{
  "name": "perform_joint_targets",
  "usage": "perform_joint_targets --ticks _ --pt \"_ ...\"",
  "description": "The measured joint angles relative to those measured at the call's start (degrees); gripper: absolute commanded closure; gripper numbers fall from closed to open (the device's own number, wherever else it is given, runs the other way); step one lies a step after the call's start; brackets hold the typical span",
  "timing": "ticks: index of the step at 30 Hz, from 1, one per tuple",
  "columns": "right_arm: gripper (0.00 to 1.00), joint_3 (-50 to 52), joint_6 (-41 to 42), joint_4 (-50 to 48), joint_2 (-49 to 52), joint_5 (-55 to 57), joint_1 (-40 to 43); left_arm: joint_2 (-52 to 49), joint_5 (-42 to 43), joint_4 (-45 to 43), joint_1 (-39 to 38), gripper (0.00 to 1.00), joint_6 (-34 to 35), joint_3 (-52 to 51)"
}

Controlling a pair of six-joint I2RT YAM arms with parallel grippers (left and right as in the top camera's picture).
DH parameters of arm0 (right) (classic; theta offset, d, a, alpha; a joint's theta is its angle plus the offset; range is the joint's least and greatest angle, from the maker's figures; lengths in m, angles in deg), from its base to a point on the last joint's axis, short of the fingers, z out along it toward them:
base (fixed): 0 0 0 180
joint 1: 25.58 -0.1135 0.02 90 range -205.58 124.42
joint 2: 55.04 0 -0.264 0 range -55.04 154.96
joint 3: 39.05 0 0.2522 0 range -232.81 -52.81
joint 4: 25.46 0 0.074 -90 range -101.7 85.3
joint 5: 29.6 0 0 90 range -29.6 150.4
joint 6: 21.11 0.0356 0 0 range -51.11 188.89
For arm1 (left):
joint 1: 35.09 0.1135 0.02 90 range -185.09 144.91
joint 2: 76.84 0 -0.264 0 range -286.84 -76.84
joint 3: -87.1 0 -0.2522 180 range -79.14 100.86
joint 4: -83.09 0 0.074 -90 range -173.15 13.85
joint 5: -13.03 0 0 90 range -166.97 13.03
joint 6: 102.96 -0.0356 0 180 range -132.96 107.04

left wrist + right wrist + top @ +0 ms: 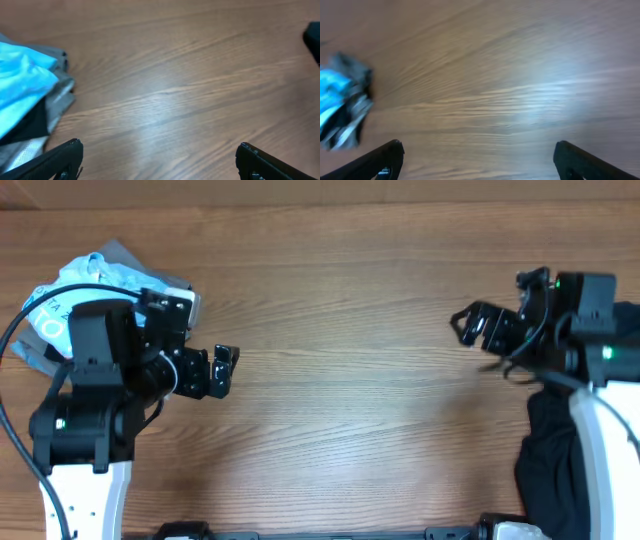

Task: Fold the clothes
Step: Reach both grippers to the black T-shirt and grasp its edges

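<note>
The black T-shirt [548, 452] lies bunched at the table's right front, partly hidden under my right arm. No white label shows on it. My right gripper [463, 327] is open and empty, up and left of the shirt, over bare wood; its open fingers also show in the right wrist view [477, 159]. My left gripper [222, 370] is open and empty on the left side, far from the shirt, and only bare wood lies between its fingers in the left wrist view [157, 161].
A pile of a light-blue tee [80, 285] on grey folded garments [130, 258] sits at the back left, beside my left arm. It also shows in the left wrist view [22, 82] and the right wrist view [340, 107]. The wooden table [350, 390] spans the middle.
</note>
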State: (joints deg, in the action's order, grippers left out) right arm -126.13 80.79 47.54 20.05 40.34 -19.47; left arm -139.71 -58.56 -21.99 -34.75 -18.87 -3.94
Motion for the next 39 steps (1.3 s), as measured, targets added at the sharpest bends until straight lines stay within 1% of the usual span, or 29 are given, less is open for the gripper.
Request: perform_joint_targets --ticks 2,4,6,8,11,15,17,19,20,21,22,23,24,27,31,35,38,39 --pt "0.00 -2.19 1.22 -0.79 4.94 2.25 3.28 -0.70 0.66 0.68 0.00 0.00 0.00 0.07" --pt "0.08 -2.91 1.09 -2.71 8.72 3.65 6.43 -0.90 1.16 0.74 0.00 0.00 0.00 0.09" --pt "0.08 -2.95 1.29 -4.26 11.06 6.14 8.33 -0.90 1.55 0.74 0.00 0.00 0.00 0.11" --pt "0.10 -3.17 2.95 -7.63 15.23 11.37 11.17 -0.90 2.05 0.59 0.00 0.00 0.00 0.13" --pt "0.10 -3.43 4.70 -10.91 20.35 14.49 14.23 -0.90 2.69 0.52 0.00 0.00 0.00 0.17" --pt "0.10 -3.54 5.86 -13.77 29.22 18.34 16.04 -0.90 3.02 0.35 0.00 0.00 0.00 0.17" --pt "0.14 -3.54 6.56 -13.77 32.57 20.06 16.04 -0.90 3.04 0.39 0.00 0.00 0.00 0.17" --pt "0.26 -3.54 7.02 -14.27 34.80 21.00 16.04 -0.90 3.04 0.37 0.00 0.00 0.00 0.17" --pt "0.37 -3.54 7.23 -14.64 35.54 20.98 16.02 -0.90 3.04 0.28 0.00 0.00 0.00 0.17" --pt "0.59 -3.54 7.39 -14.64 35.93 20.90 15.98 -0.90 3.04 0.07 0.00 0.00 0.00 0.17" --pt "0.78 -3.54 7.56 -14.67 36.15 20.76 15.87 -0.90 3.04 -0.07 0.00 0.00 0.00 0.17" --pt "0.90 -3.54 7.85 -14.95 36.26 20.46 15.63 -0.90 3.04 -0.11 0.00 0.00 0.00 0.17" --pt "0.96 -3.54 7.67 -15.34 36.26 20.06 15.34 -0.90 3.04 -0.11 0.00 0.00 0.00 0.17" --pt "0.96 -3.54 7.91 -16.59 36.26 15.72 13.42 -0.90 3.04 -0.11 0.00 0.00 0.00 0.17" --pt "0.96 -3.56 7.89 -18.40 36.30 8.66 5.40 -0.90 2.71 -0.13 0.00 0.00 0.00 0.22" --pt "0.96 -3.61 7.85 -20.85 36.30 3.72 -8.85 -1.03 -1.90 0.59 0.00 0.00 0.00 3.02" --pt "0.94 -3.63 8.46 -23.19 36.30 1.66 -22.03 -1.05 -6.99 0.44 0.00 0.00 0.00 9.03" --pt "0.88 -3.63 9.07 -24.22 36.33 1.09 -27.32 -1.05 -9.25 0.44 0.00 0.00 0.00 11.85"
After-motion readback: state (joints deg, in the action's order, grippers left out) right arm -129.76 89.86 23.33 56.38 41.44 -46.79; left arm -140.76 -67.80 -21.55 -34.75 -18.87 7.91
